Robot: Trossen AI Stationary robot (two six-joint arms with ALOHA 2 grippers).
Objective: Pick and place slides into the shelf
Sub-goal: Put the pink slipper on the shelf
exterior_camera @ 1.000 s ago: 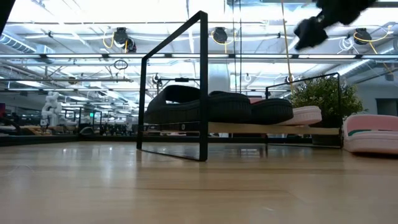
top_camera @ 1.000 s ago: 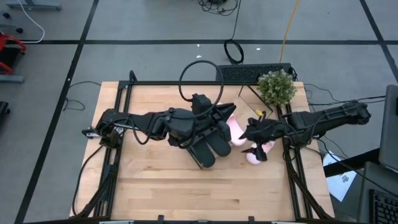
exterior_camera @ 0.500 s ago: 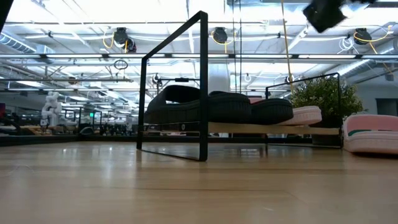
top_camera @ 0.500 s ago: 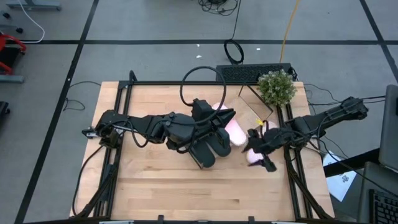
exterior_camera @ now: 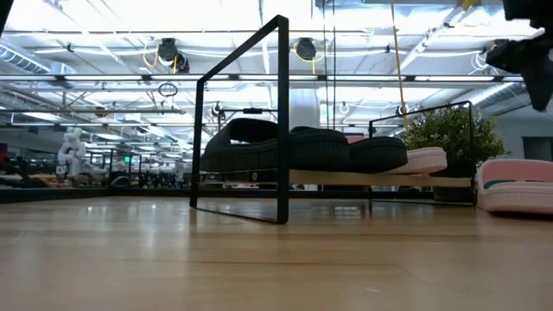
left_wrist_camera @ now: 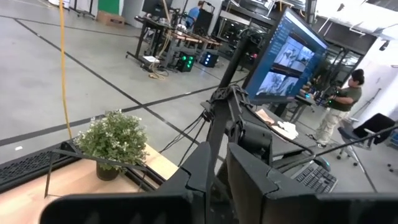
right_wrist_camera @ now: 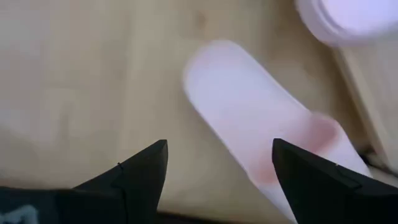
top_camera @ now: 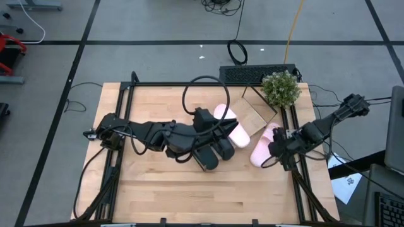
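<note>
My right tool (right_wrist_camera: 217, 171) hangs spread and empty over a smooth pale pink slide (right_wrist_camera: 261, 134) on the wooden bench (right_wrist_camera: 74, 81), beside the shelf (top_camera: 255, 113).

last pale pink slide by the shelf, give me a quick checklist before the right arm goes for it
1. Right end effector open: ok, its fingers stand wide apart.
2. Loose pale pink slip-on slide in reach: ok, it lies on the tabletop just ahead of the fingers.
3. Slide free of the shelf: ok, it lies beside the black-framed wooden shelf.
4. Shelf room: cannot tell; two matte black slides and one pink slide occupy it.
5. Left end effector out of the way: not ok, it hangs over the shelf.
</note>
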